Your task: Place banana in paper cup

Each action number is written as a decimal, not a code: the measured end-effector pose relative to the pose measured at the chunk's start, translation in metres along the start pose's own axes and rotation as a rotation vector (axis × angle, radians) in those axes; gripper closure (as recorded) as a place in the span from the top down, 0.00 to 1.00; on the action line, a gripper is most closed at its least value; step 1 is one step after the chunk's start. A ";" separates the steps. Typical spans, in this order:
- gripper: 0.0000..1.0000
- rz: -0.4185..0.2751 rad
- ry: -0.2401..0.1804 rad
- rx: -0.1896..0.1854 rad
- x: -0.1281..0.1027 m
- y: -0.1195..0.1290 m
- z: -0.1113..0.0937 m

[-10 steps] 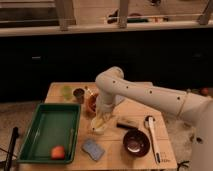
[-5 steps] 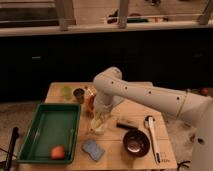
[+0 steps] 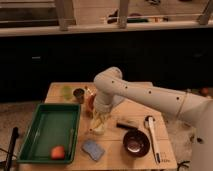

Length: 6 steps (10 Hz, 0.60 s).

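My gripper [image 3: 99, 119] hangs from the white arm's wrist at the middle of the wooden table [image 3: 135, 110]. It points down at the paper cup [image 3: 98, 130], a pale cream shape just below it. A pale yellow elongated shape, the banana [image 3: 101, 120], shows at the gripper's tip right above the cup. I cannot tell where the banana ends and the cup begins, or whether the banana is held.
A green tray [image 3: 47, 131] on the left holds a round orange fruit [image 3: 58, 152]. A small dark metal cup [image 3: 78, 94], a pale green lump [image 3: 66, 91] and an orange-red bowl [image 3: 89, 103] stand behind the gripper. A blue sponge [image 3: 93, 149], a dark brown bowl [image 3: 136, 142] and a white utensil [image 3: 151, 131] lie in front.
The gripper has opened over the cup. Nothing else has moved.
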 end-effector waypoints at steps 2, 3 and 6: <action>0.80 0.002 -0.004 -0.001 0.000 0.001 0.000; 0.80 0.002 -0.005 0.000 0.000 0.001 -0.001; 0.80 0.009 -0.010 0.005 0.002 0.004 -0.002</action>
